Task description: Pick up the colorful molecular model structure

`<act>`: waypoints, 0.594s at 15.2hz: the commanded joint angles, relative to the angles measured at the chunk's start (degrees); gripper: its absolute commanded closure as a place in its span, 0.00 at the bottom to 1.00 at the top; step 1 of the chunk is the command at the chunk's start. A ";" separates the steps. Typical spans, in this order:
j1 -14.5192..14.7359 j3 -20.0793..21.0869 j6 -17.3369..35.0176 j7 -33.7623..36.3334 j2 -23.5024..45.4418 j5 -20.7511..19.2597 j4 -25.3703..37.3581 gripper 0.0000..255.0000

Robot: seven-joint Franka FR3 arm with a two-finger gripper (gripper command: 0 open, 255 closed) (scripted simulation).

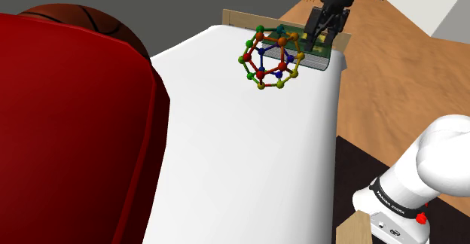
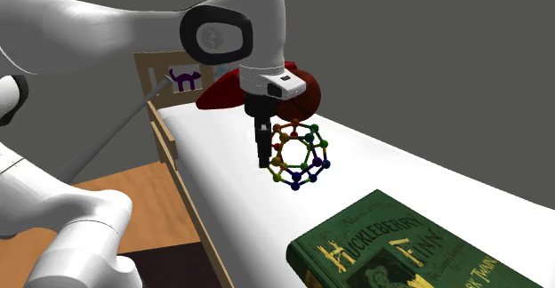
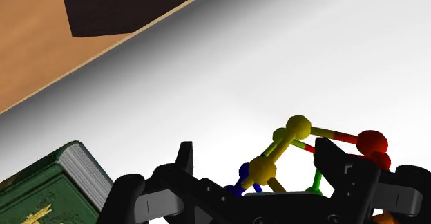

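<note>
Item: multicoloured ball-and-rod lattice model (image 1: 272,57), beside green hardback book (image 2: 400,246); black gripper (image 3: 257,157) stood spread, beside it, not yet lined up to close.

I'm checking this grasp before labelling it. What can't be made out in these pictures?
Molecular model: in the wrist view, its lower part is hidden behind the body of the tool.
Green book: cut off by the second exterior view's bottom edge; in the shoulder view, mostly behind the model and tool.
Red object: cut off by the shoulder view's left edge; what it is cannot be told.
</note>
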 commanded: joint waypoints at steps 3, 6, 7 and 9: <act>0.00 1.58 1.63 2.10 6.26 -0.55 8.06 0.00; 0.00 2.77 2.22 3.78 10.87 -1.33 14.56 0.00; 0.00 3.17 2.31 4.35 12.44 -1.66 16.85 0.00; 0.03 3.72 2.33 5.18 14.66 -2.20 20.19 0.00</act>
